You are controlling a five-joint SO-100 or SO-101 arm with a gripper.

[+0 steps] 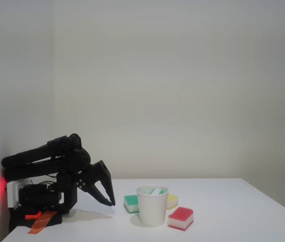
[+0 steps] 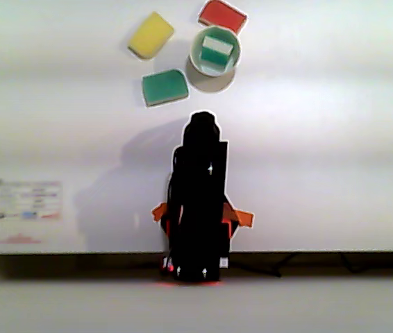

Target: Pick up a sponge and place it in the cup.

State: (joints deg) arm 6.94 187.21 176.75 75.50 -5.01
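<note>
Fixed view: the arm is seen folded low at the left of the white surface (image 1: pixel 233 201). The tool (image 1: pixel 111 200) is pointed down, just above the surface and left of the cup (image 1: pixel 152 209); its jaws are seen slightly parted, nothing held. A sponge (image 1: pixel 157 191) is seen inside the cup. A green sponge (image 1: pixel 130 203), a yellow sponge (image 1: pixel 172 201) and a red sponge (image 1: pixel 181 218) are noted beside the cup.

Other view: the sponge (image 2: pixel 216 51) is seen lying in the cup (image 2: pixel 198 43). The tool's opening cannot be told here.

Sponge in the cup
The sponge (image 2: pixel 216 51) lies inside the cup (image 2: pixel 198 61); red, yellow and green sponges surround it on the bench (image 2: pixel 321 139).
</note>
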